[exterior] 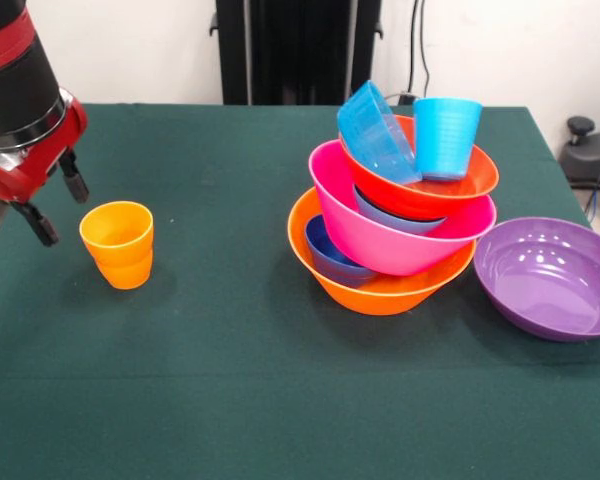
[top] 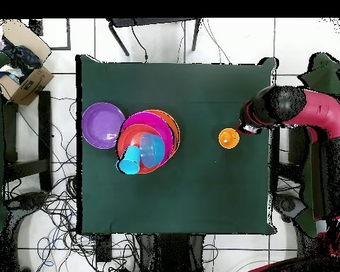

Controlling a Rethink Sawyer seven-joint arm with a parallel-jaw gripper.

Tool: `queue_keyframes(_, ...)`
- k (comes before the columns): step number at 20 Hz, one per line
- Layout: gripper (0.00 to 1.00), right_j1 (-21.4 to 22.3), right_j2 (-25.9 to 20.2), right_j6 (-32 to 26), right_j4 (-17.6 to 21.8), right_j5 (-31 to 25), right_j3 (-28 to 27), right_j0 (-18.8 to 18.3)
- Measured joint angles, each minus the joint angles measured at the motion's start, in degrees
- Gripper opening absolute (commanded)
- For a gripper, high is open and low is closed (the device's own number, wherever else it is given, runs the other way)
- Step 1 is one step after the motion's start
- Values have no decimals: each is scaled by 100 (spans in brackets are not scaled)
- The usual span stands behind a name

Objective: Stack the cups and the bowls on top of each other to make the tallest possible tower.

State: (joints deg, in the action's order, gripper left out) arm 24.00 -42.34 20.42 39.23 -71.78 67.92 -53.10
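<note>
The orange ridged cup (exterior: 118, 243) stands upright on the green table, alone at the left; it also shows in the overhead view (top: 229, 137). My gripper (exterior: 58, 202) hangs open and empty just left of it, not touching; it shows in the overhead view too (top: 249, 128). The tower (exterior: 395, 215) leans: the large orange bowl (exterior: 380, 285) is its base and holds the dark blue bowl (exterior: 328, 255), then the pink bowl (exterior: 390, 235) and the red-orange bowl (exterior: 425, 190). On top are the tilted light blue bowl (exterior: 375, 130) and the light blue cup (exterior: 446, 135). The yellow cup and the teal bowl are hidden.
The wide purple bowl (exterior: 550, 275) sits on the table right of the tower, beside its base; it also shows in the overhead view (top: 103, 125). The black pedestal (exterior: 295, 50) stands behind the table. A cardboard box (top: 24, 79) lies off the table.
</note>
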Motion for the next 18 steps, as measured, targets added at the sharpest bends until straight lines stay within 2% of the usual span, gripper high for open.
queue_keyframes(9, 100, -149, -2, 0, -24, 33, 41, -38)
queue_keyframes(18, 100, -361, -7, 0, -30, 364, 202, -178)
